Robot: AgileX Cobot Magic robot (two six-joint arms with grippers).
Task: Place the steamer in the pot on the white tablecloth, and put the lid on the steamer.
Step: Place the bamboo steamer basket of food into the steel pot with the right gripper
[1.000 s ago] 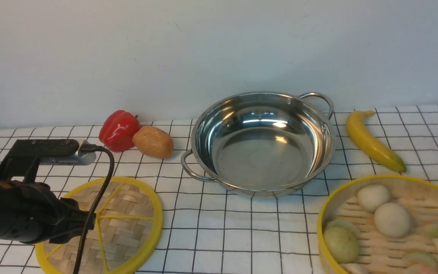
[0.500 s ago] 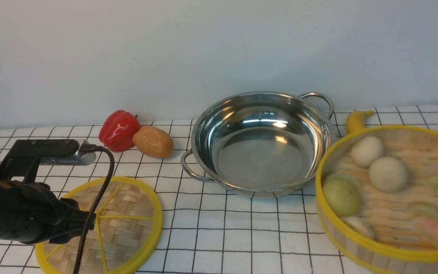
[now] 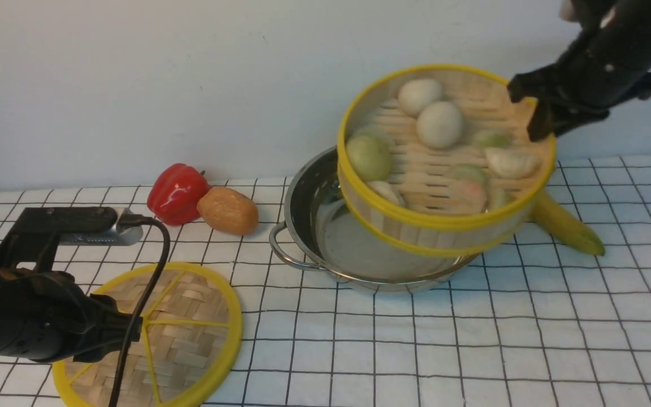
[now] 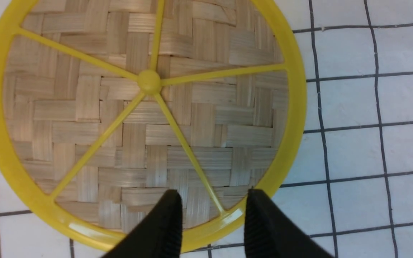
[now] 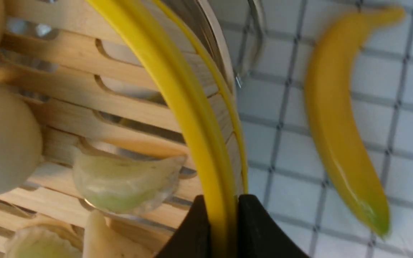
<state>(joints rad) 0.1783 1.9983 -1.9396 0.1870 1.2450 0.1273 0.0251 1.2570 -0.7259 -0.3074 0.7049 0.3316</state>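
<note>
On the table: white grid tablecloth (image 3: 472,339), plain pale wall (image 3: 190,85) behind.

Front view: pot (image 3: 308,209) sits mid-cloth. Steamer (image 3: 444,169) is up over the pot's right half, tilted toward the camera, with dumplings inside. Its low edge is at the pot's rim; can't tell if they touch. Right gripper (image 3: 534,121) comes in from the top right and clamps the steamer's far-right rim. Banana (image 3: 568,226) lies right of the pot, partly behind the steamer. Pepper (image 3: 176,192) and a brown potato-like lump (image 3: 228,211) sit left of the pot, touching. Lid (image 3: 190,316) lies flat at front left, half under the left arm (image 3: 20,322).

Left wrist view: left gripper (image 4: 213,195) is spread, holding nothing. Its tips straddle a spoke end at the lid's rim; contact unclear.

Right wrist view: jaws pinch the steamer's yellow top rim, one inside, one outside. Banana on the cloth beside it.
</note>
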